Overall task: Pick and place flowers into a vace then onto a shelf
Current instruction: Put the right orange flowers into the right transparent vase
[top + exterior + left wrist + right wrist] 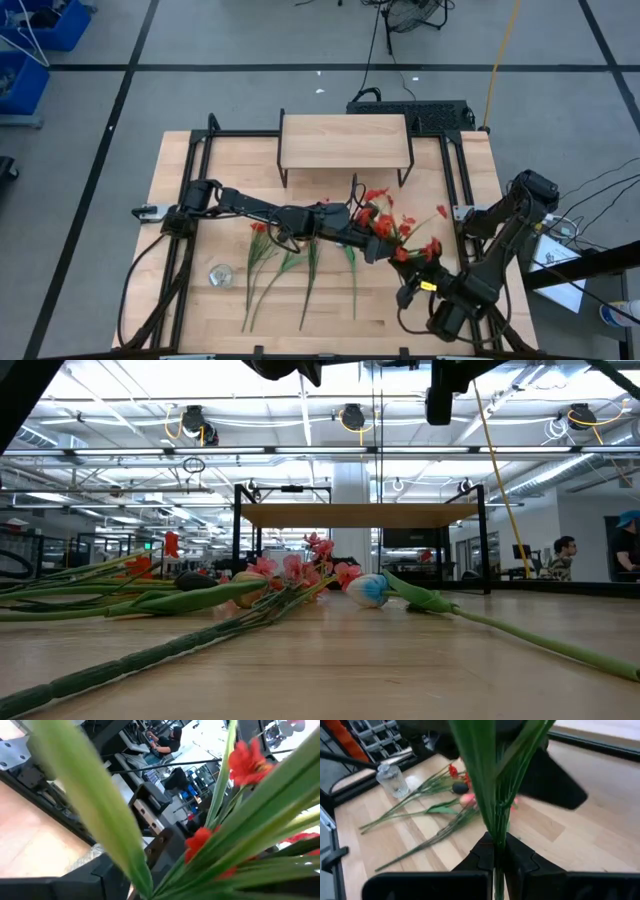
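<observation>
A bunch of flowers (392, 228), green stems with red blossoms, hangs above the table right of centre. My right gripper (405, 292) is shut on its stems. My left gripper (372, 250) reaches level from the table's left into the bunch; in its wrist view leaves (100, 810) and red blossoms (249, 761) fill the picture. Several more flowers (300, 268) lie flat on the tabletop. A clear glass vase (392, 779) stands at the near left. The shelf (345, 140) stands at the far middle. My right gripper pinches a few thin green stems (496, 839) of the bunch between its two fingers (520, 862). It comes from the table's near right, slanting slightly down, and the stems run on away from it toward the left arm. The bunch is clear of the table.
Black frame rails (200, 160) run along the table's left and right sides. The loose stems (200, 600) spread over the table's near middle. A person (562, 558) sits in the room beyond the table.
</observation>
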Motion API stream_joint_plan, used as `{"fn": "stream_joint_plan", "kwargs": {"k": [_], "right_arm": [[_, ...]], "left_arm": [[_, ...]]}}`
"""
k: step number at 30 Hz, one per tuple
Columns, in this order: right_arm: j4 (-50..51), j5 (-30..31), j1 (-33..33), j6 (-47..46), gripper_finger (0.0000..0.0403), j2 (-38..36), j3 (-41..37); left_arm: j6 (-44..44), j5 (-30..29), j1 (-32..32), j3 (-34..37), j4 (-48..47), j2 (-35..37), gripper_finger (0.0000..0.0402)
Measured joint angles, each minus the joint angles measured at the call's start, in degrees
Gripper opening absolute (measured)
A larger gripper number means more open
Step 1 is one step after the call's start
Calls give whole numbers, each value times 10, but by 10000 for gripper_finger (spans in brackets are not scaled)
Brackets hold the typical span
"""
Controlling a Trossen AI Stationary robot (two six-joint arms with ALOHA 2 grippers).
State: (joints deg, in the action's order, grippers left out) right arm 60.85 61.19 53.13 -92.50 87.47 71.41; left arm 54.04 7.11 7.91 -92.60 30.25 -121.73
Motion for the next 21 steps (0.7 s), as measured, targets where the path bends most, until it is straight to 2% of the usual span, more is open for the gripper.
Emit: {"fn": "stream_joint_plan", "kwargs": {"k": [3,7,12,17,21], "right_arm": [[-15,-14,-6,4,12,-2,-8],[-10,15,1,-27,7,-4,-17],[-11,19,6,-60,8,-25,-41],[-16,17,6,-61,12,-52,-64],[-24,2,6,-56,36,-81,-73]], "left_arm": [[2,3,-2,0,3,0,220],[1,5,-6,0,4,0,128],[1,-1,-14,0,2,0,19],[23,-14,-24,0,3,0,25],[28,-24,-28,1,36,0,11]]}}
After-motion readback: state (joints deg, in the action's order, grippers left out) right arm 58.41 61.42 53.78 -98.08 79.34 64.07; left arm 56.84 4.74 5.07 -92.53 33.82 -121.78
